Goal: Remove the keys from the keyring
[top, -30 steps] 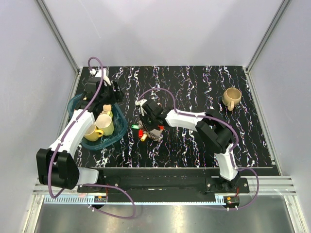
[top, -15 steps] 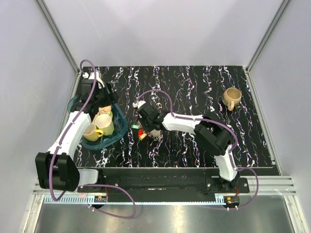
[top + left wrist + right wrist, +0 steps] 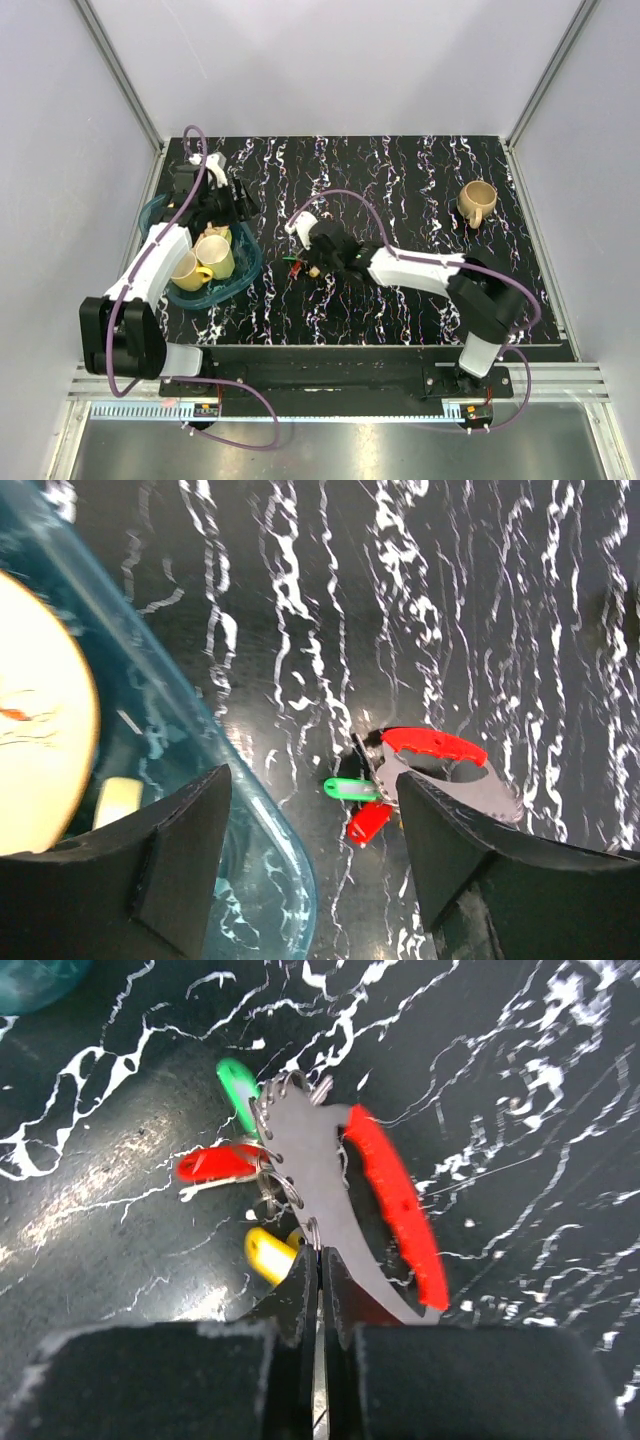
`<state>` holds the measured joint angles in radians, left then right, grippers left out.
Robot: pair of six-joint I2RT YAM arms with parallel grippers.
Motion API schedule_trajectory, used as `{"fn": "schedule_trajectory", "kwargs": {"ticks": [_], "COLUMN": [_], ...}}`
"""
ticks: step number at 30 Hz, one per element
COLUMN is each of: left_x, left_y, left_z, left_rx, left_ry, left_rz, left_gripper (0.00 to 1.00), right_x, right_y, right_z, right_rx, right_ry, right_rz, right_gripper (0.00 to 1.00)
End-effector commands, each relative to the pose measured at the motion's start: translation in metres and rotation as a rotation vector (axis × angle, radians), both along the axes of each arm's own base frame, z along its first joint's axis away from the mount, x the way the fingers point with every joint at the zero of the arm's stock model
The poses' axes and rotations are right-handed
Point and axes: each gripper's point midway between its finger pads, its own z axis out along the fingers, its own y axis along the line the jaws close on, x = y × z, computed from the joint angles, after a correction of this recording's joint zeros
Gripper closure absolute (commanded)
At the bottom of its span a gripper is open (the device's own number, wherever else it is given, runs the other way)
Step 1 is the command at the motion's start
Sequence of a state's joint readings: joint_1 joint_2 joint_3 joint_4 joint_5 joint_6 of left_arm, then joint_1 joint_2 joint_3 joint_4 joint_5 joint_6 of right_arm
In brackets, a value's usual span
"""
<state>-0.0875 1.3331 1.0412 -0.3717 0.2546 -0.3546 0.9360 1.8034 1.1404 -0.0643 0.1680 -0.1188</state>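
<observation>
Right arm has swung its elbow out toward 4 o'clock since the earlier frame, and the forearm now stretches lower across the desk. At its tip, the right gripper is pinched closed on the grey plate of the keyring, just at 3 o'clock of the teal basin. From the ring the keys fan out: green at 9 o'clock, red at 7, yellow at 5. Over the basin's rim, the left gripper hangs with jaws wide apart.
</observation>
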Motion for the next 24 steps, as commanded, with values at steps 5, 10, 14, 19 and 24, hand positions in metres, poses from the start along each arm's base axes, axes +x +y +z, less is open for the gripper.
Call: {"fn": "schedule_trajectory", "kwargs": {"ticks": [5,10,14,19,24], "left_x": [-0.007,-0.014,-0.023,-0.033,-0.04], "left_y": [-0.057,-0.08,-0.091,-0.111,-0.125], "left_z": [0.012,0.009,0.015,0.025,0.032], "left_rx": [-0.221,-0.344,-0.395,-0.485,-0.526], "left_ry": [0.001,0.044,0.061,0.092,0.118], "left_rz": [-0.338,-0.447,-0.481,-0.548,-0.571], "left_gripper": [0.31,0.31,0.3,0.3,0.3], "right_x": [-0.004,-0.014,-0.014,-0.01,-0.014], "right_y": [-0.006,-0.009,-0.018,-0.031,-0.034], "right_z": [0.091,0.124,0.144,0.181,0.206], "right_rx": [0.138,0.177,0.193,0.267,0.313], "right_ry": [-0.368,-0.48,-0.566,-0.702,-0.77], "right_rz": [0.21,0.288,0.282,0.211,0.209], "right_gripper": [1.0,1.0,1.0,1.0,1.0]}}
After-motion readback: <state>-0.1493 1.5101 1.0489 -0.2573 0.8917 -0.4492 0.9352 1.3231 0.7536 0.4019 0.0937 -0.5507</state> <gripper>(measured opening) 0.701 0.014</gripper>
